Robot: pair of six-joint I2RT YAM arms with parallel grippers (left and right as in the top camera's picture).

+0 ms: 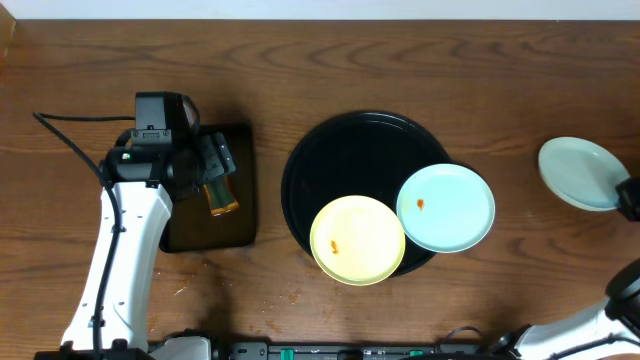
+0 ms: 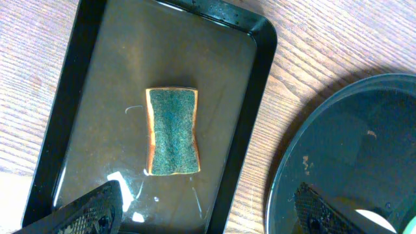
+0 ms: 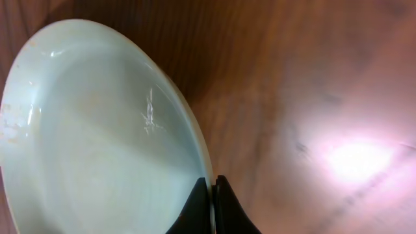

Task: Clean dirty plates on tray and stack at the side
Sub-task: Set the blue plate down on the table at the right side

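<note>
- The left gripper (image 2: 208, 211) is spread wide, its two fingers (image 2: 91, 211) far apart at the lower edge of the wrist view, with nothing between them.
- It hangs over the rectangular tray (image 2: 65, 117). The sponge (image 2: 172, 130) lies flat on the wet tray floor at 12 o'clock from the gap, green scouring face up and clear of both fingers.
- From overhead, this gripper (image 1: 215, 165) and the sponge (image 1: 222, 195) sit at 9 o'clock from the round tray (image 1: 340, 150), and the rectangular tray (image 1: 240, 215) lies just beside it on the table (image 1: 400, 60).
- The right gripper (image 3: 212, 205) is closed tight, pinching the rim of a pale blue plate (image 3: 97, 130) between its fingertips.
- Overhead, that plate (image 1: 580, 172) shows as a tilted oval off the round tray at 3 o'clock, well apart from it. The right gripper (image 1: 630, 195) is barely in view at the frame edge. Whether the plate touches the table I cannot tell.
- On the round tray, the yellow plate (image 1: 357, 240) sits at 6 o'clock and overhangs the rim. It has an orange stain (image 1: 338, 247).
- The second pale blue plate (image 1: 445, 207) sits at 4 o'clock, also overhanging the rim. Its edge meets the yellow plate, and it carries a small orange mark (image 1: 420, 204).
</note>
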